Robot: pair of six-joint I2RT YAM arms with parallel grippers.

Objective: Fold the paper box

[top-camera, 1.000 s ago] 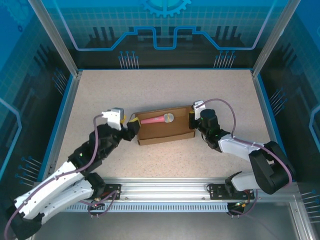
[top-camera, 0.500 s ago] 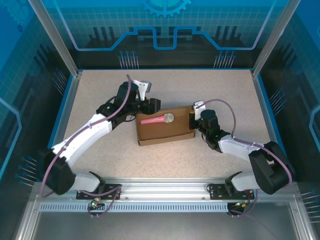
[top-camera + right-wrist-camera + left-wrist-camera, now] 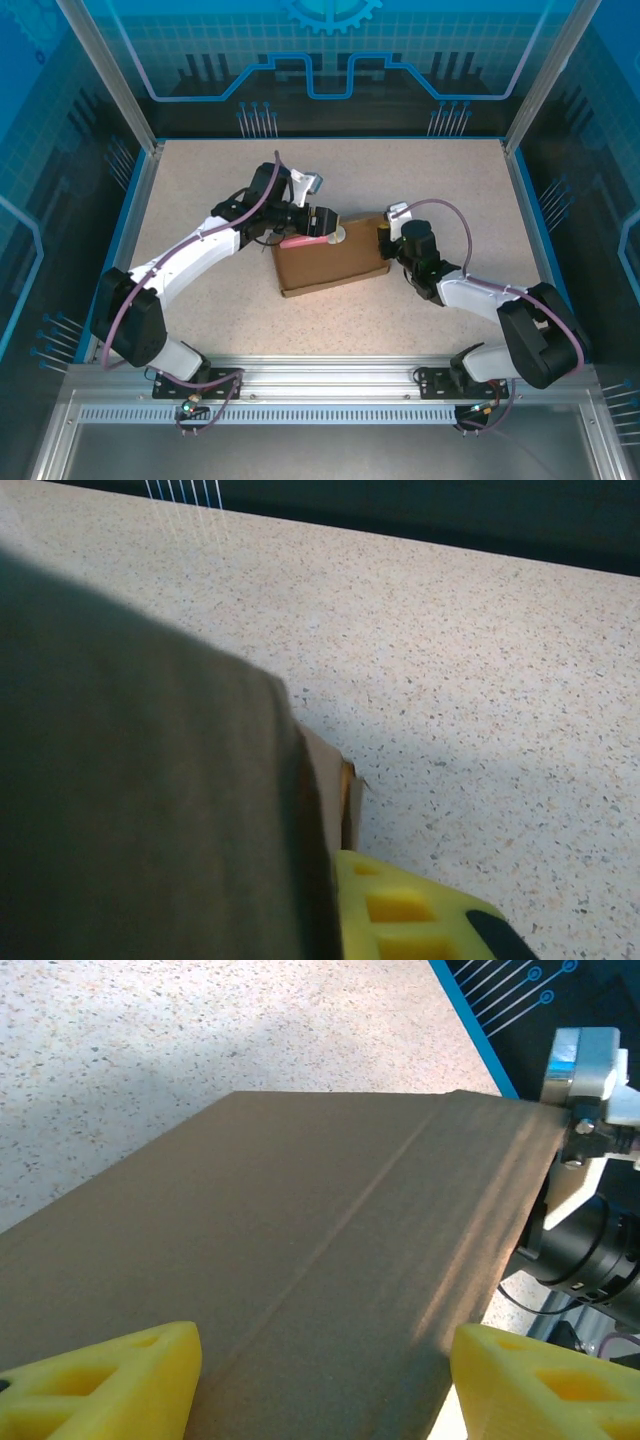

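Left pincer (image 3: 325, 222) hovers over paper box (image 3: 335, 265), beside pink stick (image 3: 297, 241).

Text: none readable in any view.
Back wall (image 3: 330, 70): blue gear emblem (image 3: 330, 12) at top centre, cut by the frame edge, circuit-style lines below it; no lettering.
Box (image 3: 330, 262): plain brown card, nothing printed.

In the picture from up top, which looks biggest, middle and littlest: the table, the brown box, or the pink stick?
1. table
2. paper box
3. pink stick, partly hidden by a gripper, yet clearly the smallest
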